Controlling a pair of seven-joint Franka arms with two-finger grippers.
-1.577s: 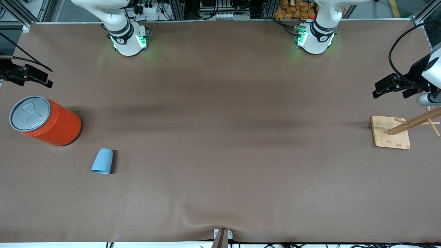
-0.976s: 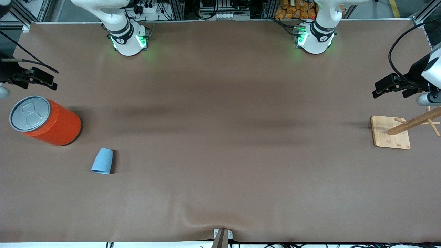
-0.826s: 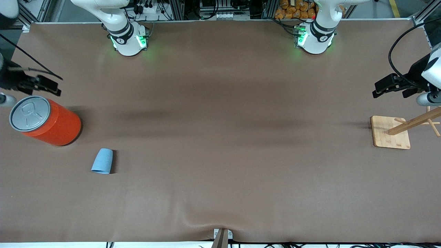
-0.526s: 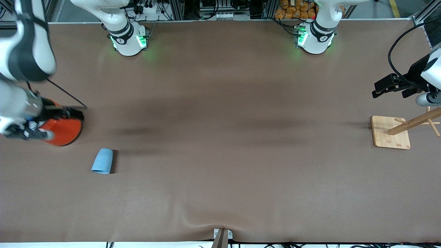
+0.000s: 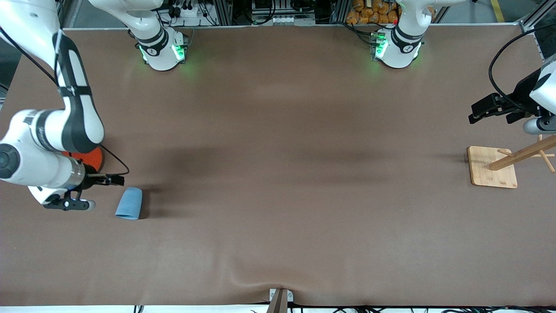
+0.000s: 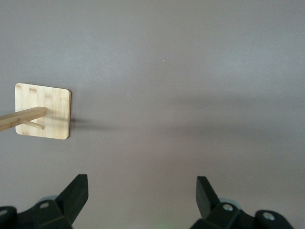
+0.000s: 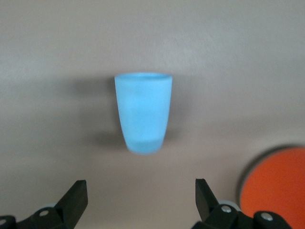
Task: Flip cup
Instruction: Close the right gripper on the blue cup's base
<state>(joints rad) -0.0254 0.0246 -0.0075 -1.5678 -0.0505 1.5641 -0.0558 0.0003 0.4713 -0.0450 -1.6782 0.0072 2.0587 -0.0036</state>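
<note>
The small light-blue cup (image 5: 129, 203) lies on its side on the brown mat, its wide end nearer the front camera. In the right wrist view the cup (image 7: 143, 112) sits just ahead of the fingers, apart from them. My right gripper (image 5: 97, 192) is open and empty, still well above the mat and the cup, toward the right arm's end of the table; it also shows in the right wrist view (image 7: 141, 195). My left gripper (image 5: 486, 108) is open and empty and waits over the left arm's end of the table; its own view (image 6: 142, 191) shows only bare mat between the fingers.
The big orange can (image 5: 89, 157) stands beside the right gripper, mostly hidden by the right arm, and shows in the right wrist view (image 7: 274, 186). A wooden peg stand (image 5: 493, 167) is below the left gripper, also in the left wrist view (image 6: 43, 110).
My right arm swung in from the table's edge, passed over the orange can and came down toward the cup. The cup, the can and the left arm have not moved.
</note>
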